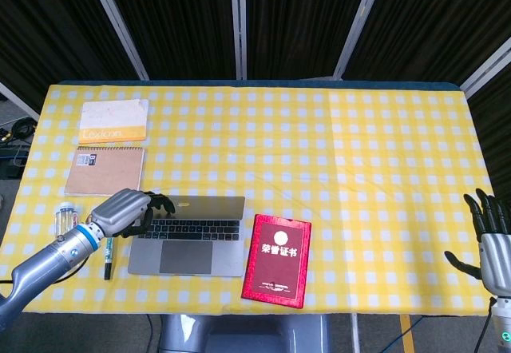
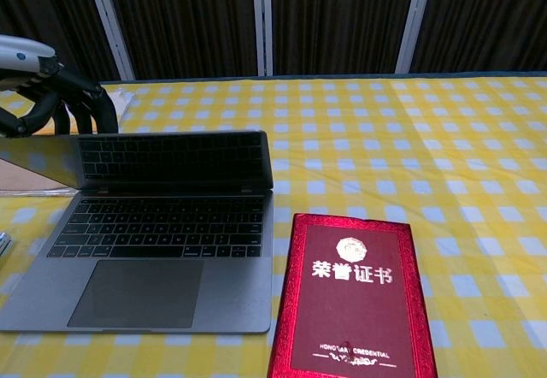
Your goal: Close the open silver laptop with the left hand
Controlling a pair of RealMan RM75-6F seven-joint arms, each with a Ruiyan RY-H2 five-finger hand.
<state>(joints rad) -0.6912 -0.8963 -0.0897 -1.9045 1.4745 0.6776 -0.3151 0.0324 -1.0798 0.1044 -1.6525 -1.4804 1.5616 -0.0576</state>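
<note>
The silver laptop [image 1: 190, 235] lies near the table's front left, its lid [image 1: 209, 206] tipped well forward over the keyboard. In the chest view the lid [image 2: 171, 161] leans low and mirrors the keys. My left hand [image 1: 126, 211] presses on the lid's left top corner, dark fingers [image 1: 160, 204] curled over its edge; the chest view shows the same left hand [image 2: 53, 96] at the upper left. My right hand [image 1: 489, 237] hovers at the table's front right corner, fingers spread, holding nothing.
A red certificate folder [image 1: 277, 260] lies just right of the laptop. A black pen [image 1: 108, 251] and a small bottle [image 1: 64, 214] sit to its left. Behind them lie a brown notebook [image 1: 104, 170] and a yellow-edged book [image 1: 113, 120].
</note>
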